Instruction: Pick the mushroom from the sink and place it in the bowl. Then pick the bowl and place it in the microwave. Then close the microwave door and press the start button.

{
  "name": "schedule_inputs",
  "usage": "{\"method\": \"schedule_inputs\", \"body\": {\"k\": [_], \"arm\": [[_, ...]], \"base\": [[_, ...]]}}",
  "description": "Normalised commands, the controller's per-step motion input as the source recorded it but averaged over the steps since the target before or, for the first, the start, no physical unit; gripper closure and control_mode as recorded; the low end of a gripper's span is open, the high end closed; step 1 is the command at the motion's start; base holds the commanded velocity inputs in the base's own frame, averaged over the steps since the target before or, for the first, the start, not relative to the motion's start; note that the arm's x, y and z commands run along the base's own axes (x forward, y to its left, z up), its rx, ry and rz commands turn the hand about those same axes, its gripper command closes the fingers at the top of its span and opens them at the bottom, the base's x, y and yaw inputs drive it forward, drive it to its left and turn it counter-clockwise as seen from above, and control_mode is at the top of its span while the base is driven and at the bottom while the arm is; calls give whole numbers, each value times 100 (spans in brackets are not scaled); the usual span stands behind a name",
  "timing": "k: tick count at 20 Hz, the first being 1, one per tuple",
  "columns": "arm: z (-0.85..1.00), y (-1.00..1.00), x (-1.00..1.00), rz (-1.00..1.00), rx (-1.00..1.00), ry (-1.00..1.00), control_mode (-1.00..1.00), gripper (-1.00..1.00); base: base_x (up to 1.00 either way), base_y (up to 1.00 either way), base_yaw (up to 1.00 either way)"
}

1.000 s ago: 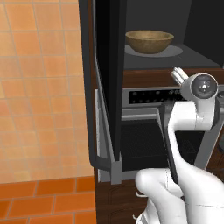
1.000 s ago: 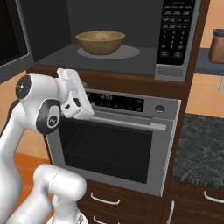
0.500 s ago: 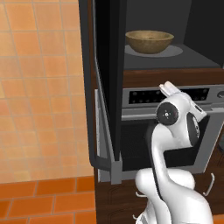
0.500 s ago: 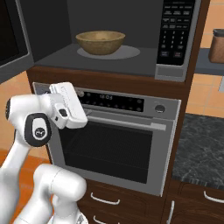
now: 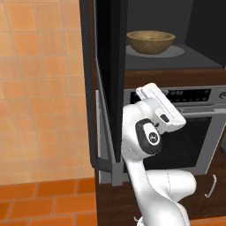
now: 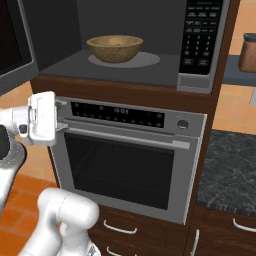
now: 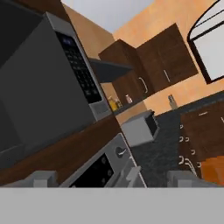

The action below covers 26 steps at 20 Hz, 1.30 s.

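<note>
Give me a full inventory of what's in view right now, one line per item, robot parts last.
bowl: one, tan wood, on the turntable inside the microwave.
microwave door: one, dark glass in grey frame, swung open to the left.
keypad: one, black with pale buttons, right side of the microwave.
oven: one, steel with dark window and bar handle, under the microwave.
countertop: one, dark speckled, right of the oven.
canister: one, brown, on a shelf at far right.
drawers: dark wood, silver pulls, below the oven.
end effector: one, light grey tips, open, empty, in front of the oven.
</note>
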Motion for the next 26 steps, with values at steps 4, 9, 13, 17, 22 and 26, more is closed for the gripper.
{"method": "schedule_inputs", "body": {"k": [4, 9, 13, 17, 22, 26], "arm": [[-89, 2, 21, -16, -31, -21, -100, -100], [-40, 49, -55, -13, -16, -15, -100, -100], [-25, 100, -74, -4, -4, -4, -100, -100], [-19, 100, -30, -3, -1, -18, -100, -100], [41, 93, 0, -12, -8, -32, -100, -100], [44, 91, 0, -9, -11, -27, -100, -100]], "base": [[0, 0, 0], [0, 0, 0], [0, 0, 0], [0, 0, 0], [0, 0, 0], [0, 0, 0]]}}
